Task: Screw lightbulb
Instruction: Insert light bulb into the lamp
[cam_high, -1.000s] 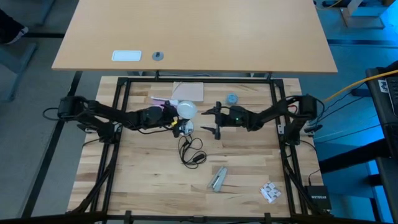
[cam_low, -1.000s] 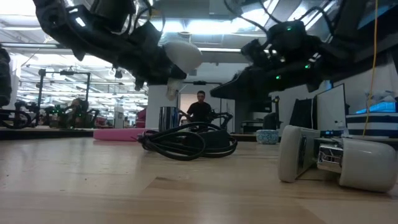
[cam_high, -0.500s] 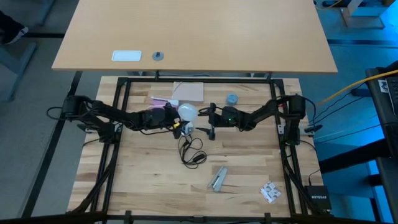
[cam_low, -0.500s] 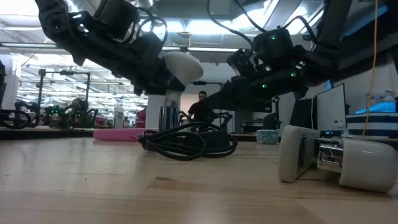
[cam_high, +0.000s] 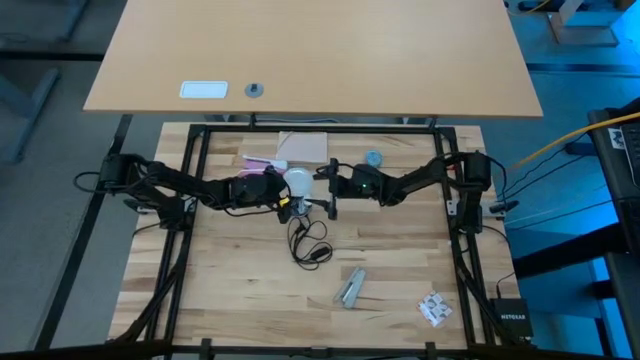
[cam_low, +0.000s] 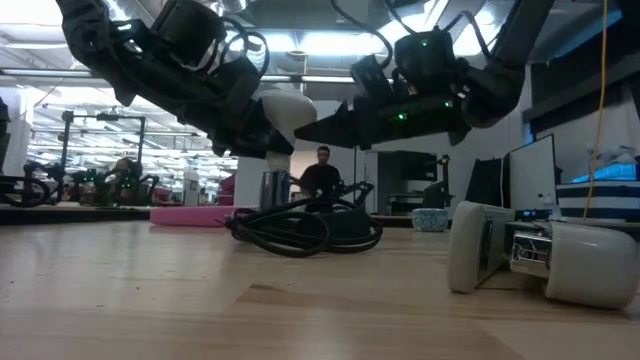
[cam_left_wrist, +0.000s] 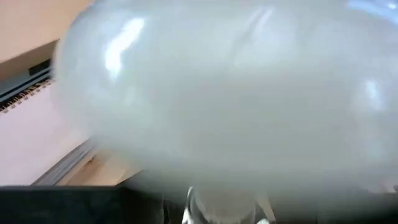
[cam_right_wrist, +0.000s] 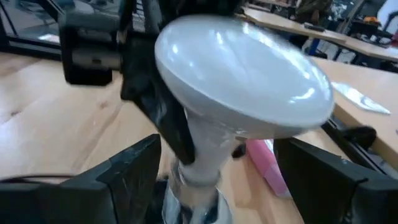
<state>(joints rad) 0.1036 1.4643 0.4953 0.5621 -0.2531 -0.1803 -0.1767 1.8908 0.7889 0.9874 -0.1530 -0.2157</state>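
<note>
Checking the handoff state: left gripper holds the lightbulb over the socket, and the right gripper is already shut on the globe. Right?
Not quite. The left gripper does hold the lightbulb above the socket, but the right gripper is open: the right wrist view shows its fingers spread either side of the bulb's neck, not closed on the globe.

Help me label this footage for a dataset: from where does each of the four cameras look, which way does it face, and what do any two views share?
High view: above the table, facing straight down; both arms show, left end effector holding the lightbulb, right end effector open beside it.
Low view: at table-top height, facing level across the table into the room; both arms enter from above.
Left wrist view: on the left wrist; the lightbulb fills it.
Right wrist view: on the right wrist, between its fingers.
All four views share the lightbulb.
</note>
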